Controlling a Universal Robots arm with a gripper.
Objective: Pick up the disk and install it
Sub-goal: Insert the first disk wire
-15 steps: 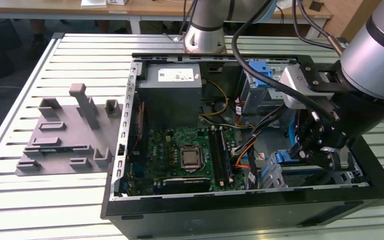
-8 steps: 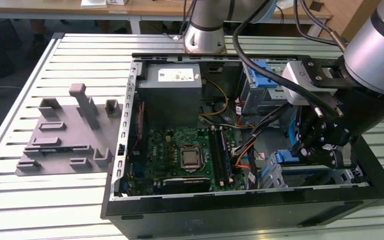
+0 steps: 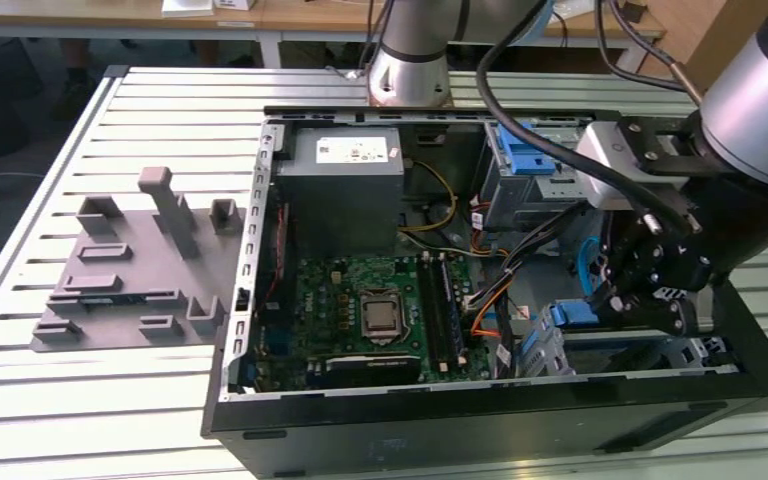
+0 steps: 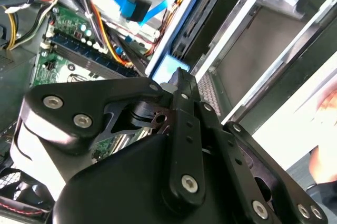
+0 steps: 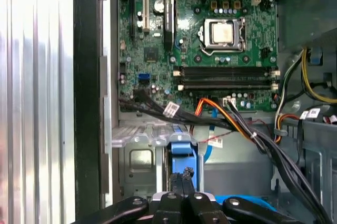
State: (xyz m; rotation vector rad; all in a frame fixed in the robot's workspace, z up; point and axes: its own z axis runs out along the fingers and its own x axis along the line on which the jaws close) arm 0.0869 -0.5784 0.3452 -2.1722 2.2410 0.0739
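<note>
One computer case (image 3: 491, 420), one motherboard (image 3: 357, 310), one holder plate (image 3: 131, 270).

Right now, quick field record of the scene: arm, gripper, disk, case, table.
arm: reaching down into the open computer case, at the exterior view's right
gripper: low in the drive bay corner, fingers together
disk: blue carrier frame seen at the fingertips in the first wrist view, standing in the metal drive cage; grip not confirmed
motherboard: exposed, processor in its socket
cables: orange and black bundle running past the cage
holder plate: grey, with upright posts, on the slatted table, outside the case
</note>
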